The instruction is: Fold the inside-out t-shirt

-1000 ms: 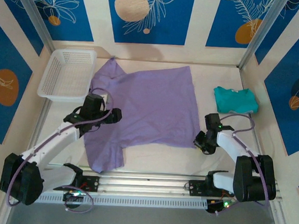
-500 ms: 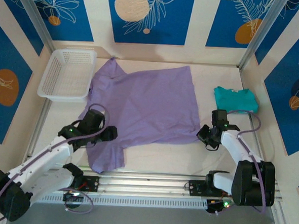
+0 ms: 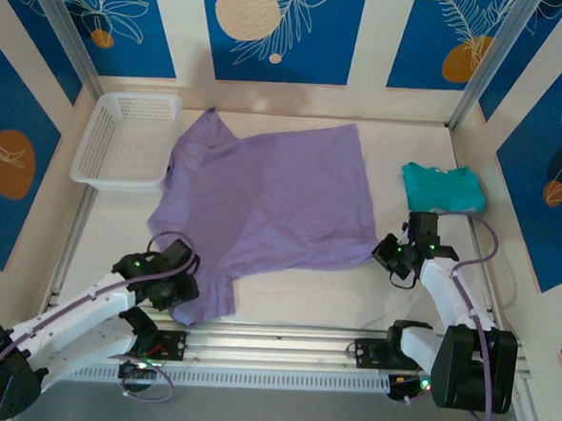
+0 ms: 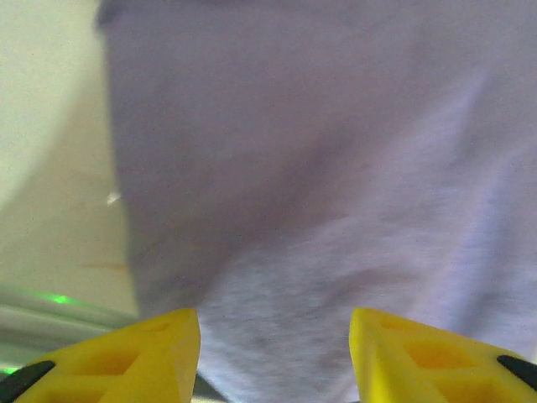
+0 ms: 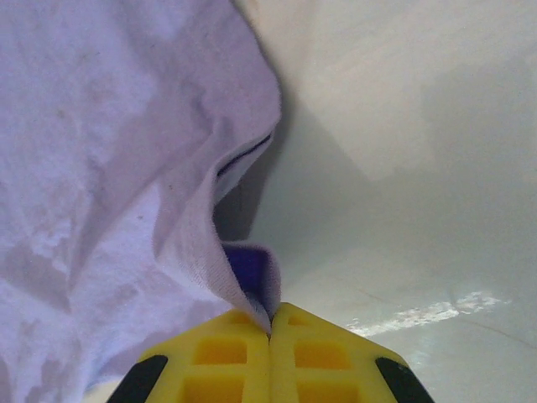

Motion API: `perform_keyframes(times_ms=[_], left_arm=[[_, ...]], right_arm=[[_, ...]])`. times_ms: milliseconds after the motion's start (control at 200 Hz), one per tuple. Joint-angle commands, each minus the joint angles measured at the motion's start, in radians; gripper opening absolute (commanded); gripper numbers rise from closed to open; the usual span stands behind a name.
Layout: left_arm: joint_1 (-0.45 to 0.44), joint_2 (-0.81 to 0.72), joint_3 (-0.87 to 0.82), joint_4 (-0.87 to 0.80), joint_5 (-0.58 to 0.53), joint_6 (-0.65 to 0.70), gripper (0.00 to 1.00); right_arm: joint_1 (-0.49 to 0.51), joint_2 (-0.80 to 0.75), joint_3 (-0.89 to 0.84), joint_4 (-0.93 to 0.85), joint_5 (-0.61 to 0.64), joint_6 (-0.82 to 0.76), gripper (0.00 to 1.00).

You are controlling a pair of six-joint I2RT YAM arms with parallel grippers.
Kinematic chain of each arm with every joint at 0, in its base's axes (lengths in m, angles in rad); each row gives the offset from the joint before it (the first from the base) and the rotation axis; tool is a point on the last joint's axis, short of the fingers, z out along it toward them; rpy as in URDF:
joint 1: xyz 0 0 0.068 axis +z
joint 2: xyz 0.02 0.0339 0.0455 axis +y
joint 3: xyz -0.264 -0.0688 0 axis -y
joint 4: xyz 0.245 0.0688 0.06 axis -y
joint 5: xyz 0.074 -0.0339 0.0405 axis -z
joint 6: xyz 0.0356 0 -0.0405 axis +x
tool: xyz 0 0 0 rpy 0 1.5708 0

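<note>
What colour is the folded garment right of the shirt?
Teal green, clearest in the top external view.

A white plastic basket (image 3: 128, 139) sits at the far left of the pale counter (image 3: 295, 288). A folded teal garment (image 3: 443, 187) lies near the right edge. Blue panels with orange circles (image 3: 273, 29) line the walls, and a metal rail (image 3: 282, 349) runs along the near edge.

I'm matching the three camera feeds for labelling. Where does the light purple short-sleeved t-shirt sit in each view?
Top external: the light purple short-sleeved t-shirt lies spread flat mid-table.
Left wrist: it covers the centre and right, beyond the left gripper, jaws open.
Right wrist: it takes the left half, a corner pinched in the shut right gripper.
Shared landmark: the cream tabletop bordering the shirt's edge.
</note>
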Motion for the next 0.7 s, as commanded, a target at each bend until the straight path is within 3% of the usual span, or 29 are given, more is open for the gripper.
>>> perform_keyframes(times_ms=[0, 365, 695], left_arm=[[-0.010, 0.029, -0.023, -0.102, 0.005, -0.075, 0.50], [0.004, 0.179, -0.067, 0.033, 0.046, -0.002, 0.48], [0.023, 0.198, -0.110, 0.136, 0.092, 0.018, 0.23]], right_arm=[[-0.006, -0.015, -0.022, 0.024, -0.079, -0.021, 0.00], [-0.036, -0.010, -0.016, 0.026, -0.106, -0.060, 0.00], [-0.036, -0.013, -0.019, 0.022, -0.103, -0.049, 0.00]])
